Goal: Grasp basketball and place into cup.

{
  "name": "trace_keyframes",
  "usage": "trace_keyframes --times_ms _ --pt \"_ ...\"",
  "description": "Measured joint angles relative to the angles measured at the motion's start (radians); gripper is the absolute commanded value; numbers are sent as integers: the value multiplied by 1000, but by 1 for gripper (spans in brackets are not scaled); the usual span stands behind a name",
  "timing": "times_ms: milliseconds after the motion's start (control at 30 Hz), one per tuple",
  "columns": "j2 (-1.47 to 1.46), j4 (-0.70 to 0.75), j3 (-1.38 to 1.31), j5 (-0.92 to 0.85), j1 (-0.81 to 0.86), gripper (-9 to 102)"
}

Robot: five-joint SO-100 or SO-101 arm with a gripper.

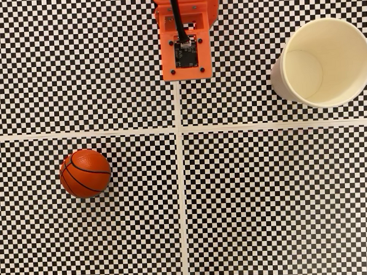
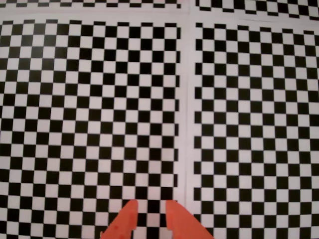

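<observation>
We have not started: the basketball (image 1: 85, 173) sits toward the worktop's (image 1: 267, 201) left edge, the cup (image 1: 323, 62) (empty, upright) at its far right corner; our gripper (image 2: 149, 209) hangs narrow, holding nothing.

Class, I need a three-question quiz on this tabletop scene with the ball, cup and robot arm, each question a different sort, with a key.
1. True or false: the basketball is inside the paper cup.
2. In the fixed view, the cup stands at: A) upper right B) lower left C) centre.
3. Fill in: in the wrist view the gripper hovers over bare ____ surface, holding nothing.

Key: 1 false; 2 A; 3 checkered.
</observation>
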Motion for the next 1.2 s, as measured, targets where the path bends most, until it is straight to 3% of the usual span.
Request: trace_keyframes --times_ms 633,1200 --pt "0 -77 -20 48 25 3" --pt "-261 -124 -469 112 14 0"
